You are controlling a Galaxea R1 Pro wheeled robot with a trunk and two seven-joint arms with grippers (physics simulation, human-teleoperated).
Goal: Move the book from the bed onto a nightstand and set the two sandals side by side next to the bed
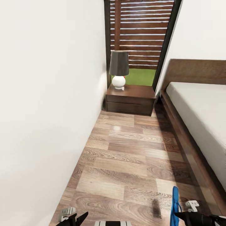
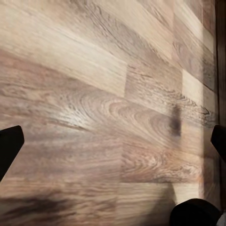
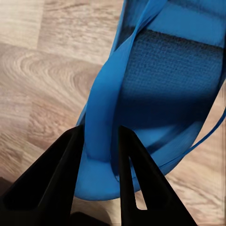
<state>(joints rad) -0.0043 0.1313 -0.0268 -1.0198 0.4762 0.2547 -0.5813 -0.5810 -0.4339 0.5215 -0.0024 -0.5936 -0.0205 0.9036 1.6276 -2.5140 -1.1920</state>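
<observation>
Wood-plank floor (image 1: 131, 163) runs between a plain white wall (image 1: 47, 94) and the bed (image 1: 201, 110), and just above it at the head view's lower right a blue sandal (image 1: 174, 205) hangs on edge, pinched in the right gripper (image 1: 180, 215). Up close, the right wrist view shows what the head view cannot: the two black fingers (image 3: 61, 174) are closed on a strap of the sandal (image 3: 165, 84), with the textured footbed and thin side straps hanging over the planks. Beside it the bed's dark wooden frame and pale mattress stretch back to the headboard. At the far end the nightstand (image 1: 131, 99) sits against the tall dark-framed window (image 1: 141, 37), touching the wall, and carries a lamp (image 1: 119, 69) with a dark shade and round white base. Low in the head view's left corner is the left gripper (image 1: 73, 218); its wrist view shows the fingertips (image 2: 9, 148) spread wide apart over bare floor (image 2: 108, 94), holding nothing
</observation>
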